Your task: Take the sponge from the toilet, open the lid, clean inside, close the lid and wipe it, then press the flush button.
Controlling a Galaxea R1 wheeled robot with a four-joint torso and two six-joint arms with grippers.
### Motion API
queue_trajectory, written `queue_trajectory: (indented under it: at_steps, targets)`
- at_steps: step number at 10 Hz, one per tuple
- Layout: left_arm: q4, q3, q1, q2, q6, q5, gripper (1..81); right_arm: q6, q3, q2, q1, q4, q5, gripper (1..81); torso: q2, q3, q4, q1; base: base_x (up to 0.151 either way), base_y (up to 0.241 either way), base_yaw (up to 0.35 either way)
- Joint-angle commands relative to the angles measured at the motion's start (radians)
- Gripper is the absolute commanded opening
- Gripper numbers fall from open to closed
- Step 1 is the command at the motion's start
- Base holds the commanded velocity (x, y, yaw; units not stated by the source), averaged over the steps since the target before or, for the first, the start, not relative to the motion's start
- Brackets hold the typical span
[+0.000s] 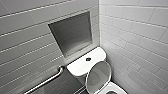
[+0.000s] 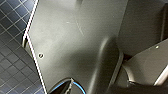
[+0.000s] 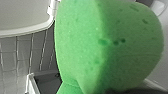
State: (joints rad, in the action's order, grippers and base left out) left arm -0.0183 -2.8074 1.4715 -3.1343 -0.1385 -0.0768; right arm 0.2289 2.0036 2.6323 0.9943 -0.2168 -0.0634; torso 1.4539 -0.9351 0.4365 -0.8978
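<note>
The white toilet [image 1: 83, 63] stands in the tiled corner. Its lid [image 1: 98, 76] is raised, leaning back against the tank with its greyish inner face towards me. Below the lid, a piece of the seat rim [image 1: 117, 88] curves around the dark bowl opening. The round dark flush button [image 1: 88, 59] sits in the middle of the tank top. In the right wrist view the bright green sponge [image 3: 105, 45] looms very close, creased down its middle, with my right gripper shut on it. My left gripper is open beside my dark body panel [image 2: 75, 37].
A metal grab bar [image 1: 47, 81] slants along the wall left of the tank. A grey recessed niche [image 1: 72, 32] sits above it. Tiled walls close in on the left and right. Behind the sponge are a white curved edge [image 3: 22, 17] and grey tiles [image 3: 25, 55]. Dark floor tiles [image 2: 12, 50] lie beside my body.
</note>
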Motion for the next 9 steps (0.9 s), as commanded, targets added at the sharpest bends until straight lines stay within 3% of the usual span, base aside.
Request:
queue_trajectory:
  at_steps: [1,9]
  targets:
    - [0.003,-0.004,-0.003,0.003,-0.009,0.072,81.1,0.001,-0.135,-0.165,-0.010,0.002,0.033,1.0,0.000,0.000,0.000,0.000,0.000,0.000,0.000]
    - [0.003,-0.004,-0.003,0.002,-0.010,0.069,81.1,0.001,-0.272,-0.340,0.117,0.002,-0.068,1.0,0.000,0.000,0.000,0.000,0.000,0.000,0.000]
